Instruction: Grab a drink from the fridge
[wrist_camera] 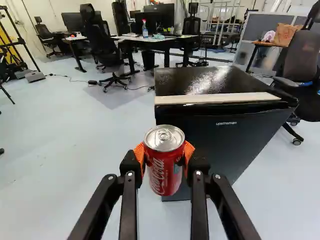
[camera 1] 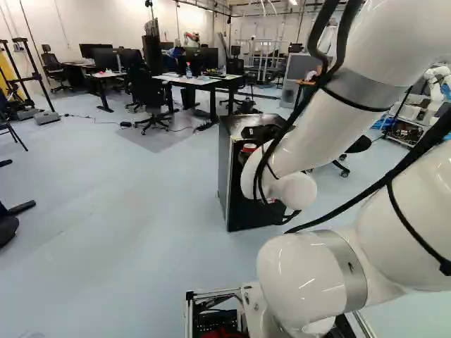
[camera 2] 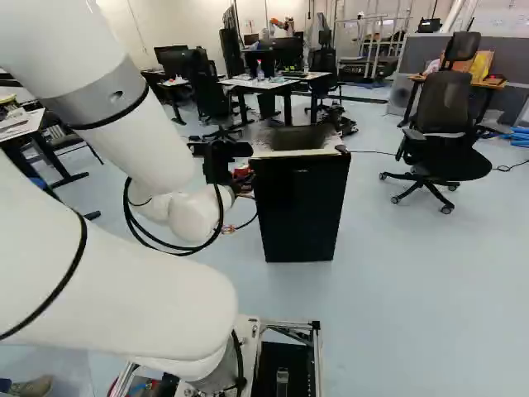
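Observation:
In the right base view my gripper [camera 2: 221, 157] is beside the upper part of the black fridge [camera 2: 299, 203], with a bit of red can [camera 2: 241, 172] showing by it. The wrist view shows the gripper [wrist_camera: 164, 154] shut on an upright red drink can [wrist_camera: 162, 175] with a silver top; its orange pads [wrist_camera: 140, 156] press on two opposite sides. The fridge [wrist_camera: 215, 137] stands just beyond the can, its door looking shut, a pale strip along its top front edge. In the left base view the arm partly hides the fridge [camera 1: 236, 204].
Desks [camera 1: 194, 79] with monitors and office chairs stand beyond the fridge. A black office chair [camera 2: 438, 136] is to the fridge's right in the right base view. Cables [wrist_camera: 70, 78] lie on the floor. Another robot [camera 1: 192, 37] stands far back.

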